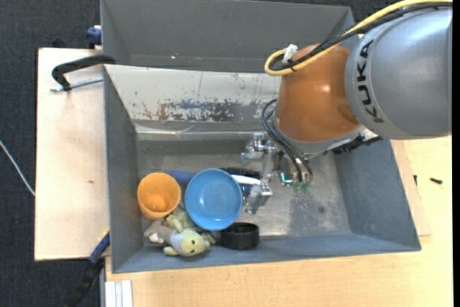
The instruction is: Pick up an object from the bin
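black ring [240,235]: you see it lying flat against the near wall, just right of the plush toy.
plush toy [184,242]: pale yellow, slumped in the near left corner, in front of the orange cup and the blue bowl.
orange cup [159,194]: at the left of the floor with its mouth turned up towards you, touching the blue bowl.
blue bowl [213,198]: round, mouth up, left of the floor's middle; its right rim is just beside the claw's nearer finger.
white piece [248,184]: small, at the bowl's right rim, between the two fingers; you cannot tell what it is.
claw [258,175]: spread, low over the middle of the floor, one metal finger towards the far wall.
orange cover [316,93]: on the wrist above the claw, reaching in from your right.
bin [215,25]: grey metal, with a scuffed far wall.
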You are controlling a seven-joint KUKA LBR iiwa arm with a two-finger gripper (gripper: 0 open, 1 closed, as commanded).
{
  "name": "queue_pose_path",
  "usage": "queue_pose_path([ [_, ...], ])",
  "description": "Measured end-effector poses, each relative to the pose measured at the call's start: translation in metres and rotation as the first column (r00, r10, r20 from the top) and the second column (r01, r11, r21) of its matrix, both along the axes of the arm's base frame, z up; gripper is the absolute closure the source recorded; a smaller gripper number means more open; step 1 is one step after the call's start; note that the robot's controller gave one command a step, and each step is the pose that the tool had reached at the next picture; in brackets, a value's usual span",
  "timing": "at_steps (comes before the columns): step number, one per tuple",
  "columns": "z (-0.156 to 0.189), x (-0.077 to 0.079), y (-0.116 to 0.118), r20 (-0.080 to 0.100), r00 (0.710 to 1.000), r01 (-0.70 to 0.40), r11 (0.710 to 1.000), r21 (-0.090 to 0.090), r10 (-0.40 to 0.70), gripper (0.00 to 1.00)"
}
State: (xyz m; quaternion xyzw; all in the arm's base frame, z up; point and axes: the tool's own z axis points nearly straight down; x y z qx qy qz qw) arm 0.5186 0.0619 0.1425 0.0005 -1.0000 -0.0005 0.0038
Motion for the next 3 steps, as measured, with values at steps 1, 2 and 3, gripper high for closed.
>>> queue_pose_path([
  [1,-0.067,0.057,-0.007,0.008,0.991,-0.135,0.991,0.0,0.135,0.0],
  [2,-0.063,0.058,-0.006,0.012,0.991,-0.133,0.991,0.001,0.133,1.0],
  [3,0.116,0.073,-0.028,0.021,0.923,-0.384,0.923,-0.005,0.384,1.0],
])
